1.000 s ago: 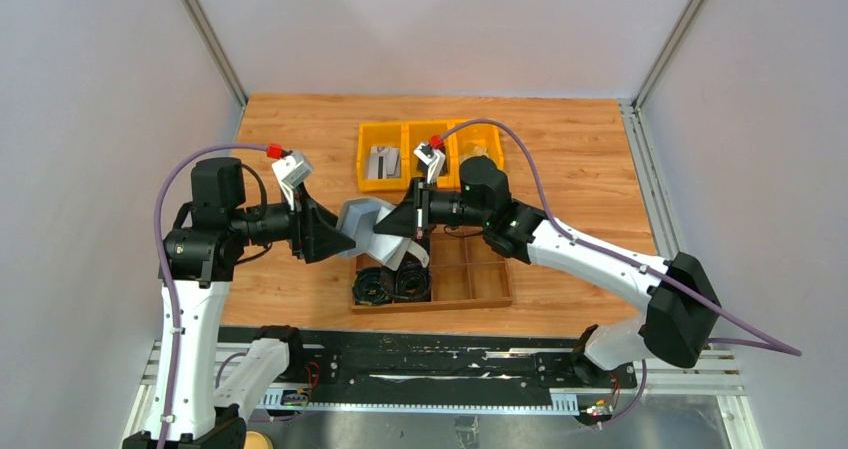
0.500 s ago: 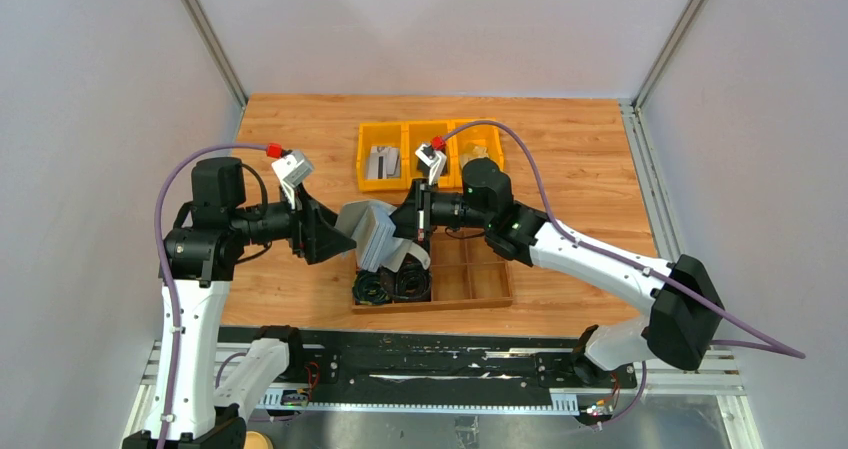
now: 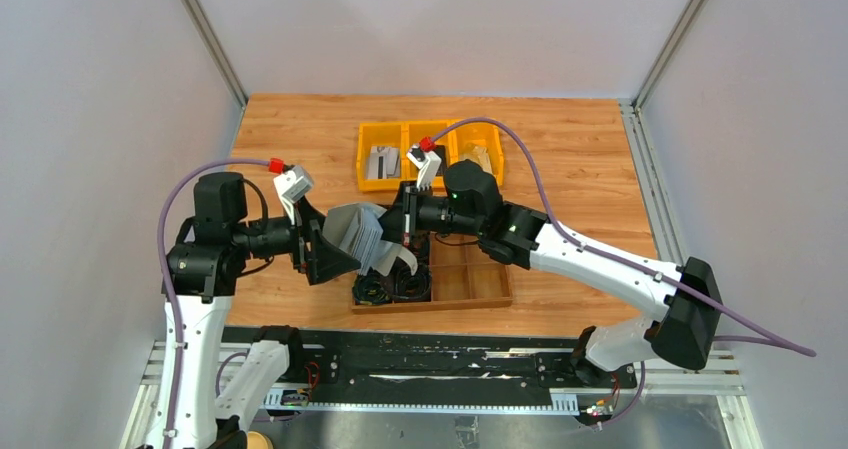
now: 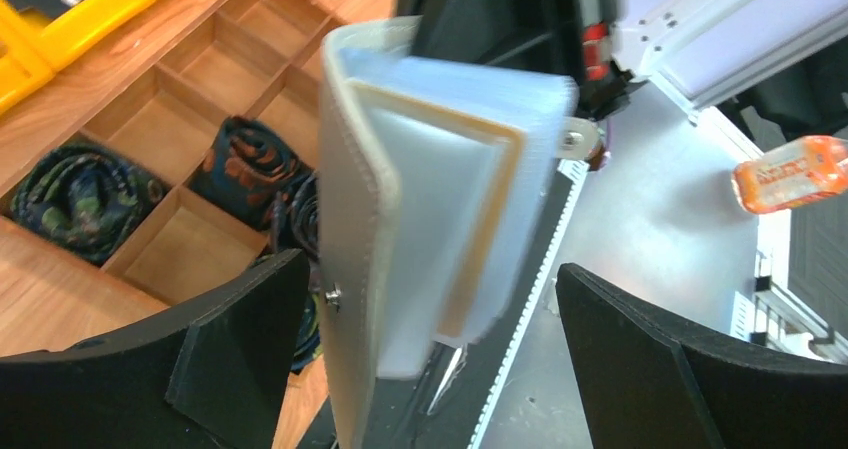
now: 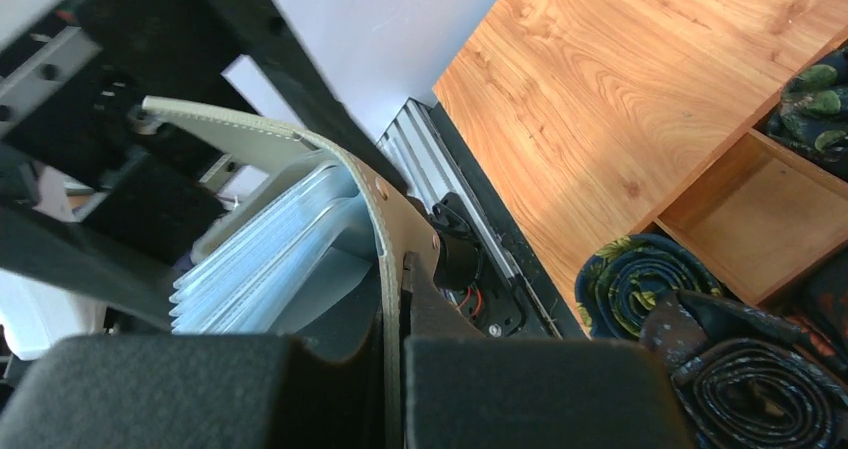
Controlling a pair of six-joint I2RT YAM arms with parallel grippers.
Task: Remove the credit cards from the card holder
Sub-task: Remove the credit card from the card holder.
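Right gripper [image 5: 395, 369] clamps the card holder [image 4: 350, 219]; left gripper [image 4: 430, 319] gapes wide around it; any print seems too blurred.

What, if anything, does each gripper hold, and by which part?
The right gripper pinches the soft grey folding card holder by the edge of one cover flap. The left gripper stands open around it, gripping nothing.

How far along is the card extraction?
Done: the card holder is lifted off the table and opened, with the right hand shut on its cover. In hand: the left hand is open, its jaws either side of the fanned clear sleeves, gripping nothing. Left: pulling the cards. The stack sits inside the holder, and some cards lie in the yellow tray.
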